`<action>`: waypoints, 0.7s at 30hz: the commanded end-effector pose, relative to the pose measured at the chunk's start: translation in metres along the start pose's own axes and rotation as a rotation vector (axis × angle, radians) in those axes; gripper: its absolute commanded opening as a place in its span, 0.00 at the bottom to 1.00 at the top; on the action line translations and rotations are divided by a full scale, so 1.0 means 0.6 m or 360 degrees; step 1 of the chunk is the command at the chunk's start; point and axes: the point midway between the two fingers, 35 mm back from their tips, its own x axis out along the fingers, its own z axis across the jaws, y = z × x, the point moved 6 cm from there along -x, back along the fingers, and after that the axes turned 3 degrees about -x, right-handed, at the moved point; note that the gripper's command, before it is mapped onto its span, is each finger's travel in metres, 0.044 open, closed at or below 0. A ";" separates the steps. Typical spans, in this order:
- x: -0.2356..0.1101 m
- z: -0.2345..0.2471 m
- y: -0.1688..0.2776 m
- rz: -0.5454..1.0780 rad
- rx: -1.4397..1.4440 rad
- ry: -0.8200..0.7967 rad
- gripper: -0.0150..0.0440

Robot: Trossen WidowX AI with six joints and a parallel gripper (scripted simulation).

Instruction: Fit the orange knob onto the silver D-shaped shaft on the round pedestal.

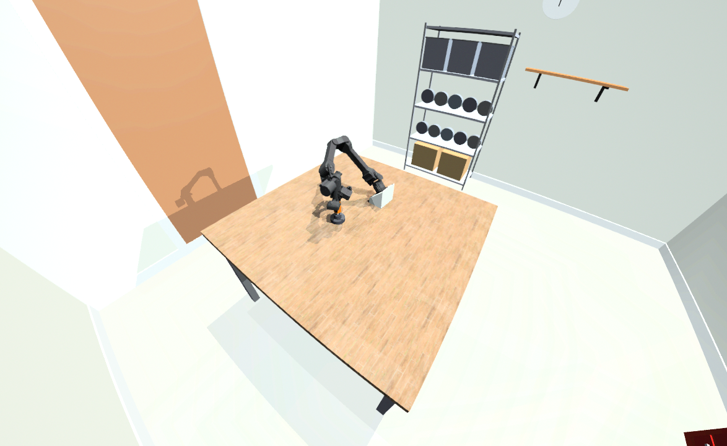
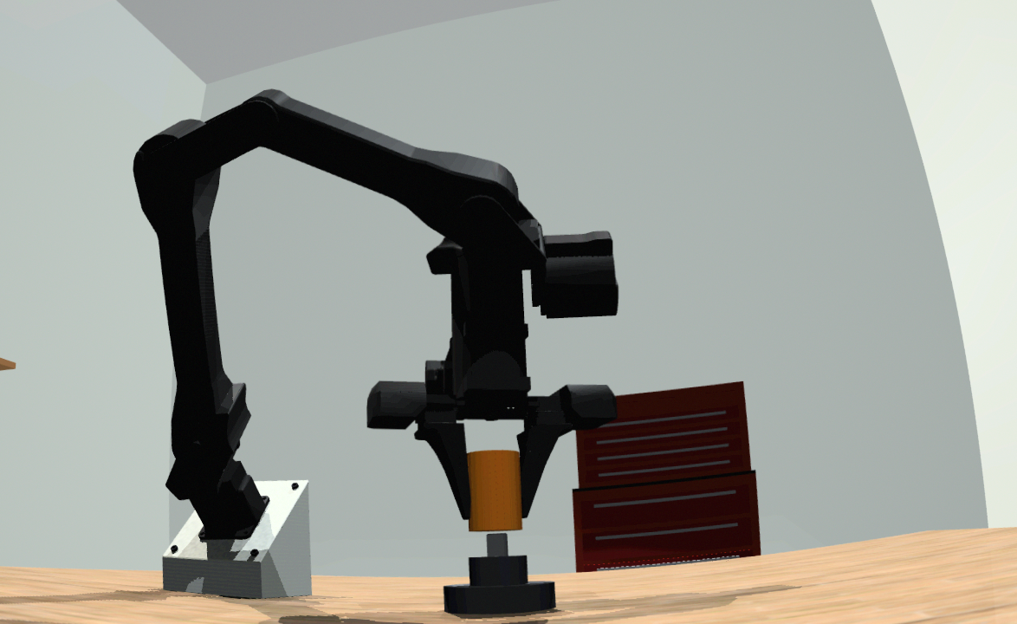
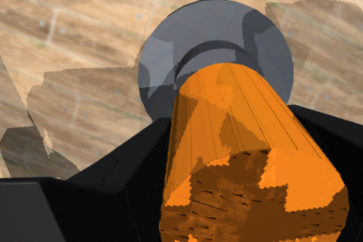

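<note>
Black fingers of the gripper pinch the orange knob from both sides; the claw is clamped on the knob, not pressed fully together. The knob is held upright, its long axis vertical, with the gripper pointing straight down above it.

In the exterior view, the knob hangs directly above the silver D-shaped shaft. A narrow gap shows between the knob's lower face and the top of the shaft, so the two are apart. The shaft stands upright on the round pedestal, a dark stepped disc that rests on the wooden table.

In the wrist view, the knob fills the centre and hides the shaft. The pedestal appears behind it as a grey disc, showing around the knob's upper end. The knob's hole and the shaft's flat side cannot be made out in any view.

The arm rises from a white wedge-shaped base on the table, bends at a high elbow, and reaches down to the gripper. In the top view, the arm stands near the far edge of the table.

Beyond the table stand a dark red drawer cabinet and a metal shelf rack, and a wooden wall shelf is mounted on the wall.
</note>
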 end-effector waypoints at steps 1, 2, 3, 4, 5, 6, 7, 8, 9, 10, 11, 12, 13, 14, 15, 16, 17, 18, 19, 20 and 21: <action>-0.003 -0.003 -0.001 0.0006 -0.0158 0.0006 0.25; -0.003 -0.004 -0.001 0.0007 -0.0227 0.0005 0.25; -0.002 -0.004 -0.002 0.0007 -0.0277 0.0005 0.25; -0.002 -0.005 -0.002 0.0007 -0.0293 0.0005 0.25; -0.001 -0.005 -0.002 0.0007 -0.0293 0.0005 0.25; -0.001 -0.005 -0.002 0.0007 -0.0293 0.0005 0.25; 0.000 -0.004 -0.002 0.0007 -0.0293 0.0005 0.25; 0.000 -0.004 -0.002 0.0007 -0.0293 0.0005 0.25; 0.000 -0.004 -0.002 0.0007 -0.0293 0.0005 0.25; 0.000 -0.003 -0.002 0.0007 -0.0293 0.0005 0.25; 0.001 -0.003 -0.002 0.0007 -0.0293 0.0005 0.25; 0.001 -0.002 -0.002 0.0007 -0.0293 0.0005 0.25; 0.000 -0.002 -0.001 0.0007 -0.0293 0.0005 0.25; 0.000 -0.002 -0.001 0.0007 -0.0293 0.0005 0.25; 0.000 -0.002 -0.001 0.0007 -0.0293 0.0005 0.25; -0.001 -0.001 0.000 0.0007 -0.0293 0.0005 0.25; -0.001 -0.001 0.000 0.0007 -0.0293 0.0005 0.25; -0.001 -0.001 0.001 0.0007 -0.0293 0.0005 0.25; -0.001 0.000 0.002 0.0007 -0.0293 0.0005 0.25; -0.001 0.000 0.002 0.0007 -0.0293 0.0005 0.25; -0.002 0.000 0.002 0.0007 -0.0293 0.0005 0.25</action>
